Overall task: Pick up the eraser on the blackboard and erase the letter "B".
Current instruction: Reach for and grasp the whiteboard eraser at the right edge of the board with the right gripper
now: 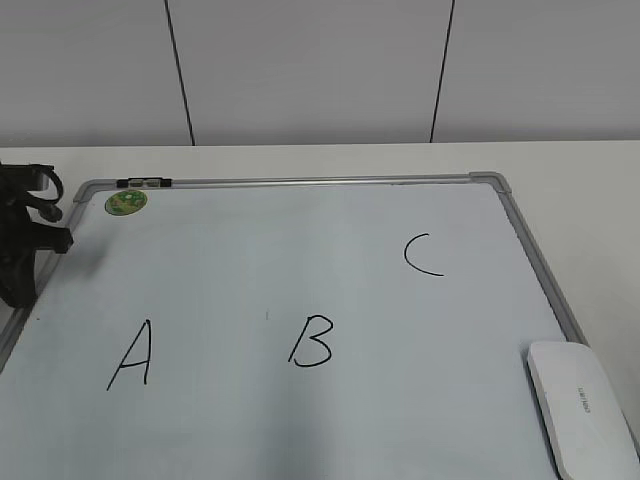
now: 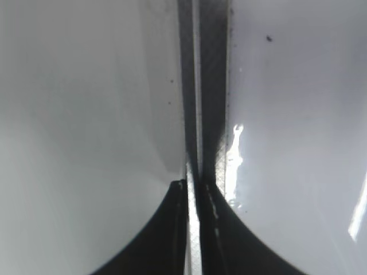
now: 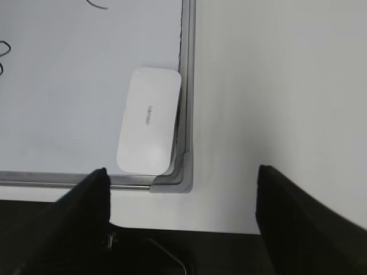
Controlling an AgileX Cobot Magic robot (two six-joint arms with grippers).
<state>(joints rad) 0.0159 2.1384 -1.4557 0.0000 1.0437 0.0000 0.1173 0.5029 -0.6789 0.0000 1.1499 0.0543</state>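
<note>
Eraser (image 1: 582,408) lying flat in the near right corner of the blackboard (image 1: 300,182), against its frame; letter "B" (image 1: 311,342) intact at centre, between "A" (image 1: 132,354) and "C" (image 1: 422,254). Right gripper (image 3: 182,189) hangs above the table edge, jaws spread wide, empty. Left gripper (image 2: 194,186) at the board's left edge, fingers pressed together.

The black left arm (image 1: 25,235) sits low at the far left edge of the exterior view, its black left gripper (image 2: 194,189) drawn together, the two fingers parted by only a thin slit. The black right gripper (image 3: 180,195) hangs spread wide, one dark finger (image 3: 86,200) at each side of its wrist view.
</note>
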